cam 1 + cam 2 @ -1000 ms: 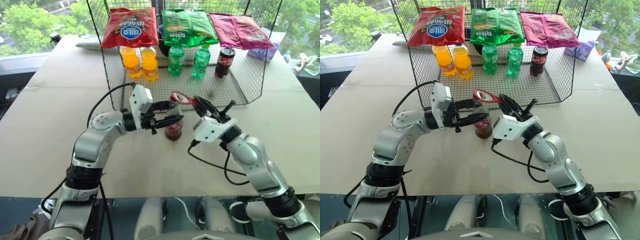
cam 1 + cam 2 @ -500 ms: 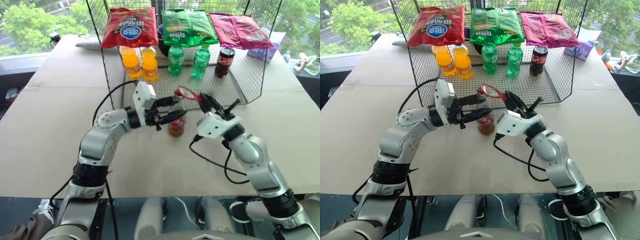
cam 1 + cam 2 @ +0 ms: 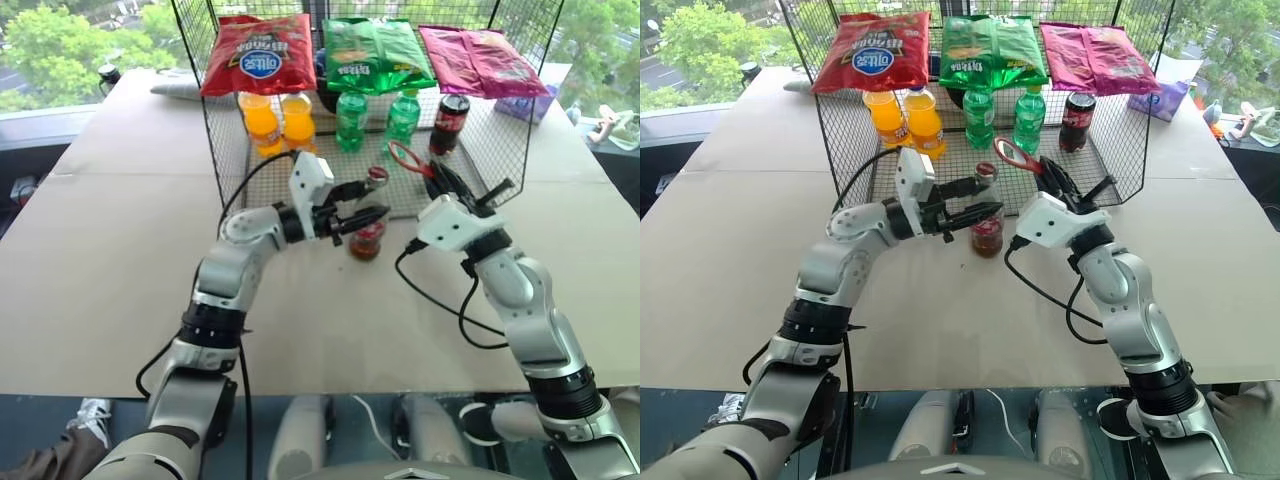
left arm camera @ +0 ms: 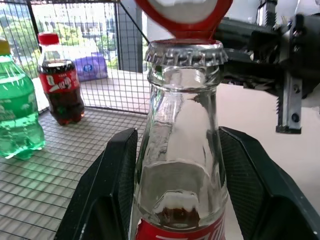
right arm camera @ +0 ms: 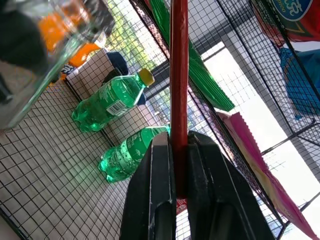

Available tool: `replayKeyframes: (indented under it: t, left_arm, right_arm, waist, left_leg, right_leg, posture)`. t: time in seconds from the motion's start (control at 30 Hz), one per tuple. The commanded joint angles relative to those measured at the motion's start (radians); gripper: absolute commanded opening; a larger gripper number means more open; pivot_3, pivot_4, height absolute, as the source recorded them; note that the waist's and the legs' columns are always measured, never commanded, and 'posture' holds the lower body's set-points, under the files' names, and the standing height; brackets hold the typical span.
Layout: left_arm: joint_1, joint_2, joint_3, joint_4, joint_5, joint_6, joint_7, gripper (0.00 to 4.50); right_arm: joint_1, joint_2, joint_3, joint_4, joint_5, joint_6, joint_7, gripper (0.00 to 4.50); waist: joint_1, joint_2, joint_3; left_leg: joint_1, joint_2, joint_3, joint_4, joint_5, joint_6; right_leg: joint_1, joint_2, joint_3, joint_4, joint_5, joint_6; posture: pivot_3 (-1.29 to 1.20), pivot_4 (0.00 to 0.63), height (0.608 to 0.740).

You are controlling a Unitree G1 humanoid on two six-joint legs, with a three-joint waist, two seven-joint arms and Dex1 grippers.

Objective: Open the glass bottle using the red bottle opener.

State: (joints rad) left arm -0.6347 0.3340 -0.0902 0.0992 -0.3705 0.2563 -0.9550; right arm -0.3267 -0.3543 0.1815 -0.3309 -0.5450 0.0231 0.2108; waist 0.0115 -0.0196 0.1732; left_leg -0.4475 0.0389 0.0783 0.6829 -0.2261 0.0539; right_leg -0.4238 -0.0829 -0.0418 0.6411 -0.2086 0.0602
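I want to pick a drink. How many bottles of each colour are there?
Orange bottles: 2
Green bottles: 2
Dark cola bottle with red cap: 1
Glass bottle with metal cap: 1
Total: 6

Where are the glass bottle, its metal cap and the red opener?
glass bottle (image 4: 181,165), left wrist view, clear neck
metal cap (image 4: 186,52), left wrist view, crimped edge
red opener (image 3: 1014,156), right eye view, ring head

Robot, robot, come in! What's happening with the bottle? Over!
Left gripper around the glass bottle, neck between its fingers. Right gripper shut on the red bottle opener, beside the cap. Cap on. Nothing blocking.
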Motion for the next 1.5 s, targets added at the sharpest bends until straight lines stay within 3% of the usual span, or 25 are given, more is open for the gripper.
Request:
replayKeyframes:
  t: [0.03,0.83,1.17,1.5]
  left_arm:
    - [-0.032,-0.009,0.001,0.009,0.015,-0.051,-0.005,1.99]
    - [0.011,0.02,0.008,-0.025,0.014,-0.046,-0.01,1.99]
    - [0.002,0.015,0.005,-0.024,0.021,-0.043,-0.003,1.99]
    - [-0.008,-0.001,-0.003,-0.016,0.035,-0.05,0.003,1.99]
  right_arm:
    - [-0.003,0.008,0.005,0.001,-0.012,-0.008,-0.014,0.0]
    - [0.057,0.053,0.087,0.004,-0.062,-0.039,-0.026,0.0]
    - [0.072,0.054,0.145,0.065,-0.198,-0.026,-0.074,0.0]
    - [0.058,0.064,0.165,0.087,-0.29,0.007,-0.091,0.0]
  waist:
    - [0.0,0.0,0.0]
    - [0.0,0.0,0.0]
    - [0.001,0.001,-0.002]
    - [0.001,0.001,-0.002]
  left_leg:
    - [0.0,0.0,0.0,0.0,0.0,0.0]
    - [0.001,0.0,-0.001,0.001,0.0,0.0]
    - [0.003,0.0,-0.001,0.001,0.0,0.0]
    - [0.016,0.0,-0.004,-0.001,-0.003,0.004]
  right_leg:
    - [0.0,0.0,0.0,0.0,0.0,0.0]
    - [0.001,0.0,0.0,0.001,0.0,0.0]
    - [0.002,0.0,0.0,0.001,0.0,-0.001]
    - [0.013,-0.001,0.001,0.001,-0.004,-0.001]
  posture:
    - [0.0,0.15,0.74]
    - [0.0,0.15,0.74]
    - [0.0,0.15,0.74]
    - [0.0,0.15,0.74]
